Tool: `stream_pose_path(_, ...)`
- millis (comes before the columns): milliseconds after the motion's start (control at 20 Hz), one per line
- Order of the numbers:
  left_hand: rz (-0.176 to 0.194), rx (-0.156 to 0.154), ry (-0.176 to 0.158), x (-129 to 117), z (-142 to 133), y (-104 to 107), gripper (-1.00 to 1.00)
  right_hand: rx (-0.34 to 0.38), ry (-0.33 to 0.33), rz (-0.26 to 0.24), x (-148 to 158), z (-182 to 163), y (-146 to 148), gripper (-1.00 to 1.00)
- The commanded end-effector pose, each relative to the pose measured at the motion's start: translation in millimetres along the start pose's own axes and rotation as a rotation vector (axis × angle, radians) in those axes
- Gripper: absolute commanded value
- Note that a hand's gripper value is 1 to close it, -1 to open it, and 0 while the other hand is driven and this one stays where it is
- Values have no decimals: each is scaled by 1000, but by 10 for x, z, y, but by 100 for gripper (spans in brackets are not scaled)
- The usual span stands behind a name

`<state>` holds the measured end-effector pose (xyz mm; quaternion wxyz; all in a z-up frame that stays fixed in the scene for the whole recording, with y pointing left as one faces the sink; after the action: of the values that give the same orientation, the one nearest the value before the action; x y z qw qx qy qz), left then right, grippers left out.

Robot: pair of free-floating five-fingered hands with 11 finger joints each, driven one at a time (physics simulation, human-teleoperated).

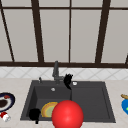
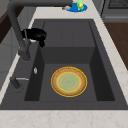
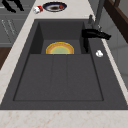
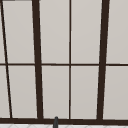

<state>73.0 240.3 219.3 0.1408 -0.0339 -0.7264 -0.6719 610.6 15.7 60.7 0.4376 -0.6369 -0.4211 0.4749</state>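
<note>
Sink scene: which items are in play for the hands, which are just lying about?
In play:
right hand at the faucet
left hand held back in front of the counter, away from the sink

Lying about:
red ball
dark plate
blue dish
window

This is a kitchen. A big dark grey sink (image 1: 90,100) sits in a pale stone counter (image 2: 110,50), with a tall dark tap (image 1: 56,71) behind it. A round yellow plate (image 2: 69,81) lies in the sink. A window with dark brown bars (image 4: 37,62) is above.
</note>
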Motion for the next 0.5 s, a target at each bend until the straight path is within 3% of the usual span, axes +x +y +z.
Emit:
stream_pose_path(0, 0, 0, 0, 0, 0, 0, 0, -20, -122, -19, 30, 10, 35, -100)
stream_pose_path(250, 0, 0, 0, 0, 0, 0, 0, -26, -131, -28, 11, 11, 78, -100)
stream_pose_path(450, 0, 0, 0, 0, 0, 0, 0, 19, -78, -12, 182, -12, 11, -100)
